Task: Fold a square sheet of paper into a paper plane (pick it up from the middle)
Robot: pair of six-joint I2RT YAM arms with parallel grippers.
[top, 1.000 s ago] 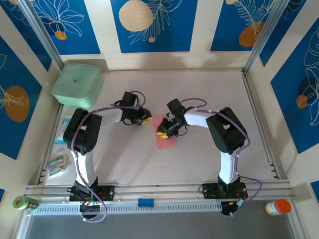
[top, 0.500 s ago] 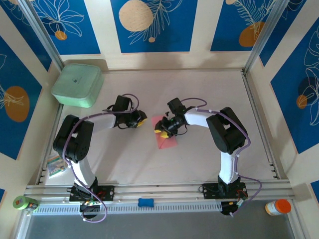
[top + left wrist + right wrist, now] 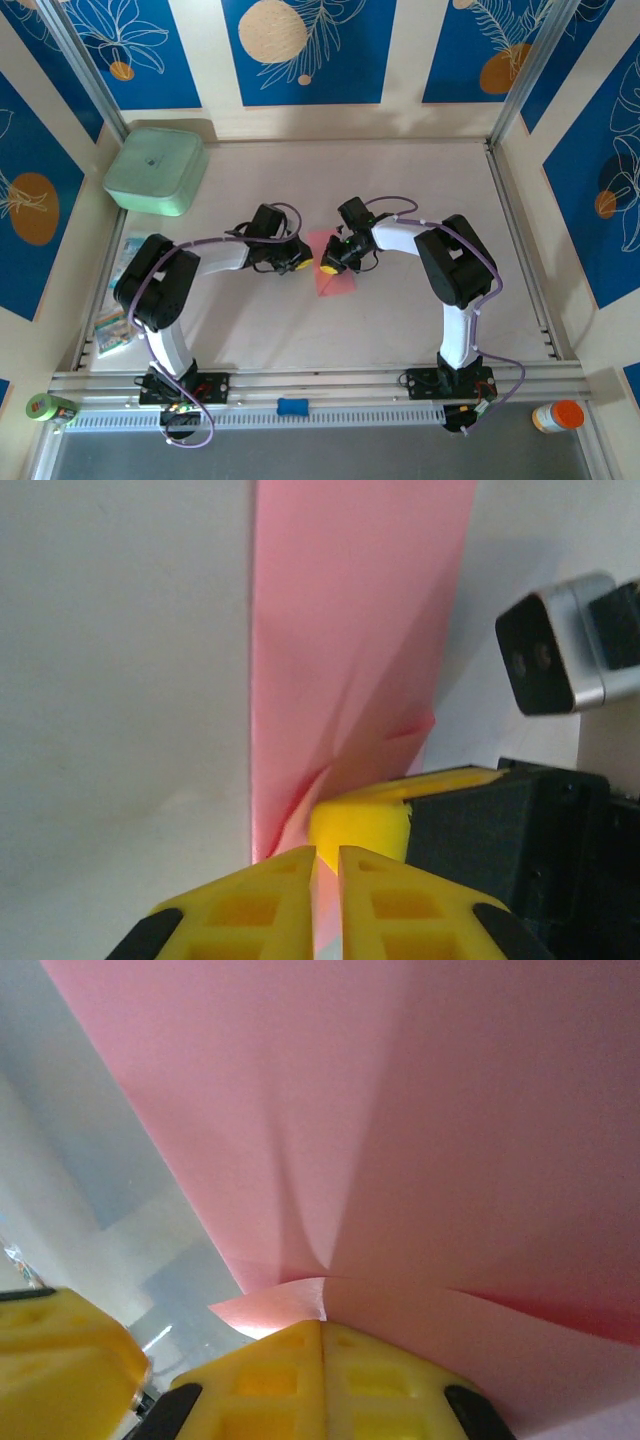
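Tabletop (image 3: 410,175): 1 pink sheet (image 3: 340,284), 1 box (image 3: 155,171)

Right gripper (image 3: 329,266) close beside left fingers (image 3: 255,900)

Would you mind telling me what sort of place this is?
Probably a robot test cell: left arm and right arm bolted to a rail, aluminium frame posts and blue patterned wall panels enclosing the table.

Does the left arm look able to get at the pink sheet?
Likely yes: the left fingers are closing on the edge of the pink sheet, beside the right fingers; nothing blocks them.
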